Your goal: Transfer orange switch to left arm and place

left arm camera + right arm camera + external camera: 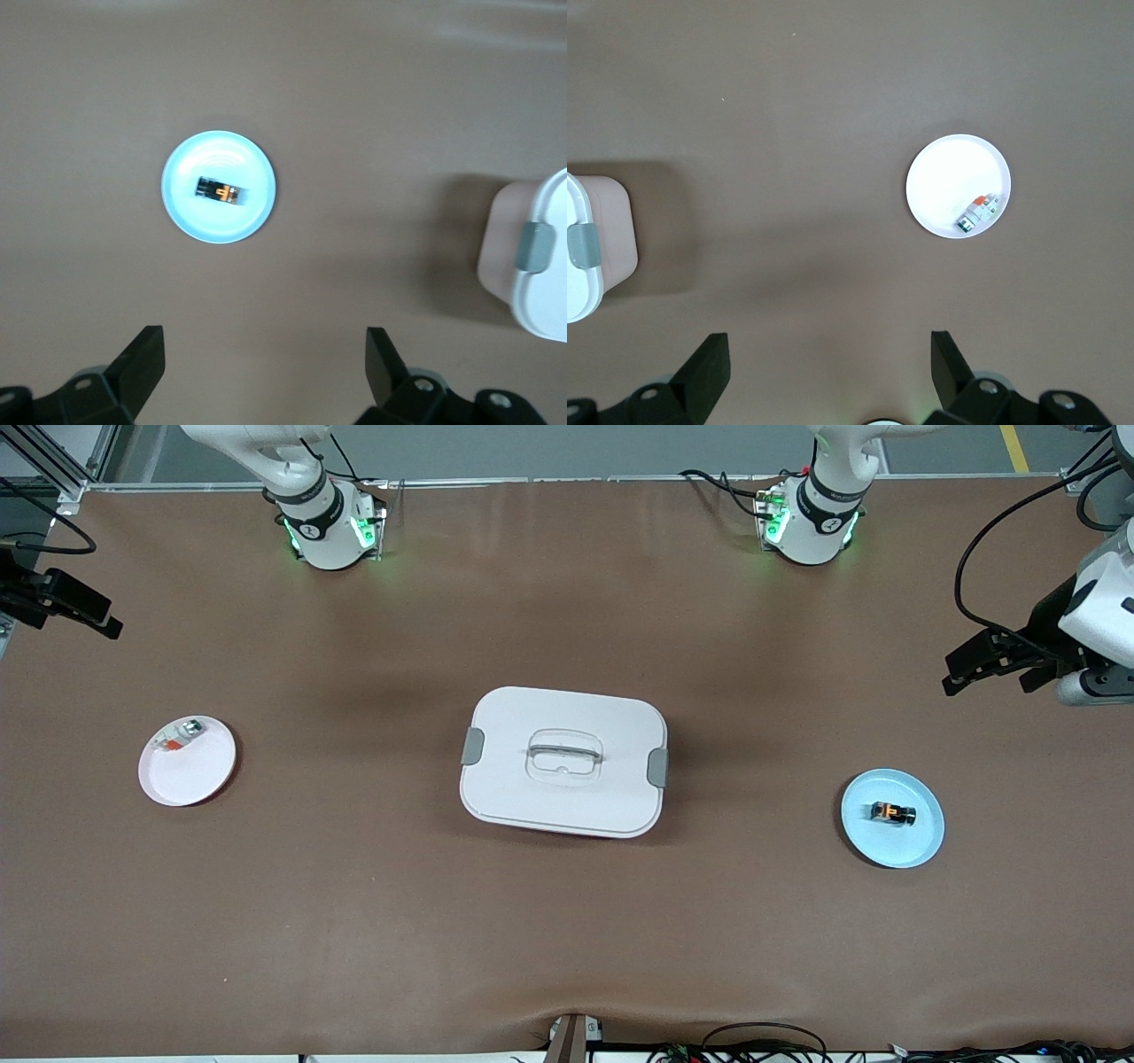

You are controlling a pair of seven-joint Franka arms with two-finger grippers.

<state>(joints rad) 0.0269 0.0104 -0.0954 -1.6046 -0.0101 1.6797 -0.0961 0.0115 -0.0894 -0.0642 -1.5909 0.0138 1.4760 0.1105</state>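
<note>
Box point(563, 762), white with grey clips, sits mid-table, lid on. Blue plate point(893, 817) lies toward the left arm's end, carrying the orange switch point(892, 812) on its side. Pink plate point(187, 760) toward the right arm's end holds a small silver-and-red piece point(177, 738). Left gripper point(997, 660) and right gripper point(75, 607) hover over table edges, fingers spread, empty.

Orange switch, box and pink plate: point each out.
orange switch point(892, 812), front view, middle of its body.
box point(611, 717), front view, bare lid.
pink plate point(199, 775), front view, bare surface.
</note>
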